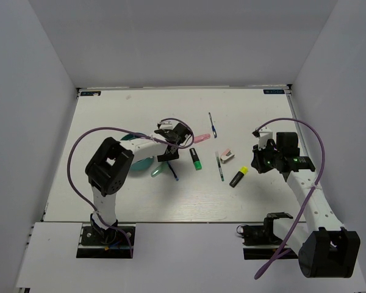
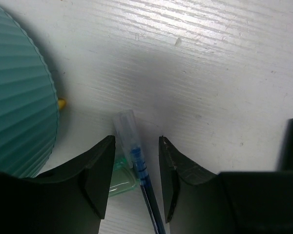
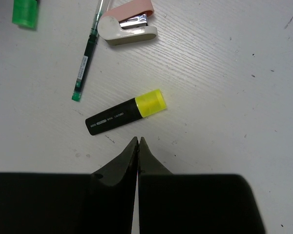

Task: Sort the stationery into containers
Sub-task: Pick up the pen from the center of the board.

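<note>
Left wrist: left gripper [image 2: 136, 144], narrowly parted, is straddling a clear-capped blue pen [image 2: 145, 185] beside the ribbed teal organiser [image 2: 17, 97].

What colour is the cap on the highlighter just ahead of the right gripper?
Yellow, on the black highlighter; clearest in the right wrist view.

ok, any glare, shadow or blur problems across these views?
Left wrist: glare streaks the white wooden table, and a shadow falls over the clear-capped blue pen. Right wrist: the black-and-yellow highlighter is sharp and evenly lit. Top external: soft, even light, no glare.
</note>
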Motion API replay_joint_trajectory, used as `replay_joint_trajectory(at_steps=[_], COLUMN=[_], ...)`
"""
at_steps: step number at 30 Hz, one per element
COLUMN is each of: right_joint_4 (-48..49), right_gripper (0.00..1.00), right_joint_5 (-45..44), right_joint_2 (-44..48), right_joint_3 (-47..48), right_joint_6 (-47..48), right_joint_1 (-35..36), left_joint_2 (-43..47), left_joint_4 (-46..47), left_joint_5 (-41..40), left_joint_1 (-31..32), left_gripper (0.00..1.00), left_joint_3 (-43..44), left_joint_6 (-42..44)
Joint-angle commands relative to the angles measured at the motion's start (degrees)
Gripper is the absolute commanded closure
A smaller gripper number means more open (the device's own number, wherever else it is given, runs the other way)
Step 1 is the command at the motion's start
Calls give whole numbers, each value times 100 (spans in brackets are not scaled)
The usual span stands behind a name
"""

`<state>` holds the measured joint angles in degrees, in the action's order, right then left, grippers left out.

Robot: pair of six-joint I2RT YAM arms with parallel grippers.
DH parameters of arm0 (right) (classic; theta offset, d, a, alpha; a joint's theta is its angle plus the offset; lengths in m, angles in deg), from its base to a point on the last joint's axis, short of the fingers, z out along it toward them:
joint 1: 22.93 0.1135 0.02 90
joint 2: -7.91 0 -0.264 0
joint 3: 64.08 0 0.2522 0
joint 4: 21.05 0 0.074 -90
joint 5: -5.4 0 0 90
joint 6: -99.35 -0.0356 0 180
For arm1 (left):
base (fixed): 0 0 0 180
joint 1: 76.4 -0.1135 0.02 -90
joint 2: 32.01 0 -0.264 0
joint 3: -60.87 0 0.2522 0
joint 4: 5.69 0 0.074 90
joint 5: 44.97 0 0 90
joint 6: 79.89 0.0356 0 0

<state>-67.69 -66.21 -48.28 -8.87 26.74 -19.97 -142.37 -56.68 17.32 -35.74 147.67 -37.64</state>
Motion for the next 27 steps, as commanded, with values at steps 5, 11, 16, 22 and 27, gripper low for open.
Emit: replay_joint_trajectory(at_steps=[5, 11, 16, 22, 27], right_joint_4=[168, 160, 160, 168, 142], right_gripper=[98, 98, 98, 98, 89], right_joint_5=[-38, -55, -46, -20, -20], right_joint_2=[90, 99, 90, 108, 134], right_joint_3=[12, 12, 3, -6, -14], right_joint_6=[54, 63, 81, 98, 124], right_joint_1=[-32, -41, -59, -68, -85], left_joint_2=[-99, -187, -239, 50, 918], left_joint_4=[23, 155, 243, 251, 208], left_joint_5=[-69, 160, 414, 441, 564], left_joint_1=[-58, -103, -76, 3, 20], left_gripper=[52, 70, 94, 99, 99], left_joint_3=[18, 44, 394, 765, 853], left_joint_6=[-94, -60, 239, 739, 1065])
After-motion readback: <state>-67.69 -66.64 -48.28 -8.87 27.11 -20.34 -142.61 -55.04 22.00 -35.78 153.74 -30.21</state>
